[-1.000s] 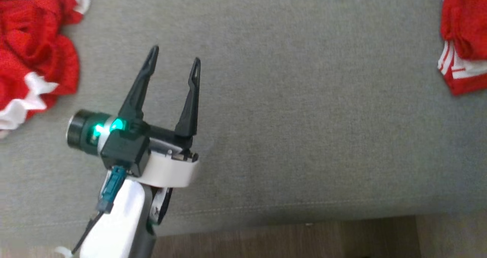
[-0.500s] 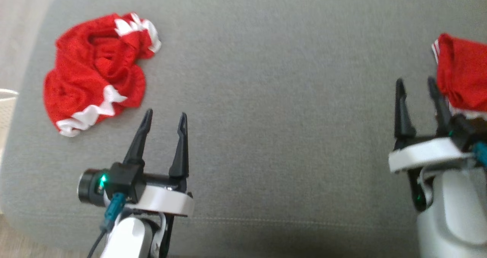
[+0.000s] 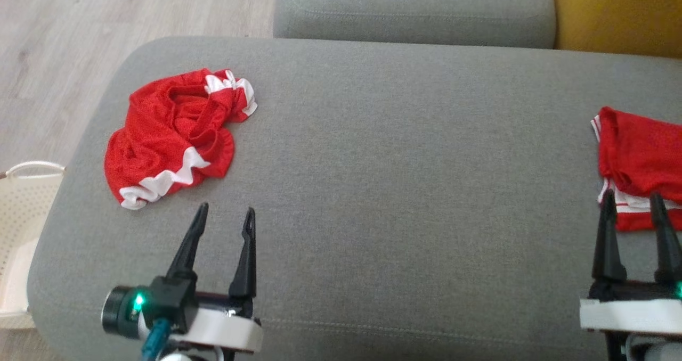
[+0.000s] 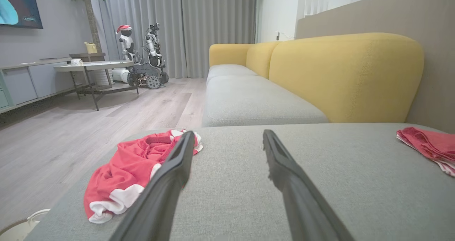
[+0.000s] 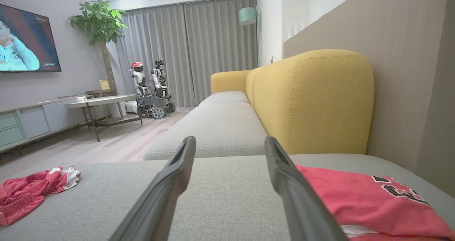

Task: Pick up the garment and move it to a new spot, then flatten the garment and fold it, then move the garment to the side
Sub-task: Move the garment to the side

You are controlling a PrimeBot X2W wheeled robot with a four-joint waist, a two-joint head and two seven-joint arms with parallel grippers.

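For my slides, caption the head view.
Left tool and right tool open over grey fabric cushion; crumpled red-and-white garment left, folded red garment right.

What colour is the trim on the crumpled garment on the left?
White trim on a red garment; clearest in the head view.

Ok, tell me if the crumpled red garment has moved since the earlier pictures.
No. The crumpled red garment keeps its place and shape by the grey cushion's rounded left end; the camera moved instead.
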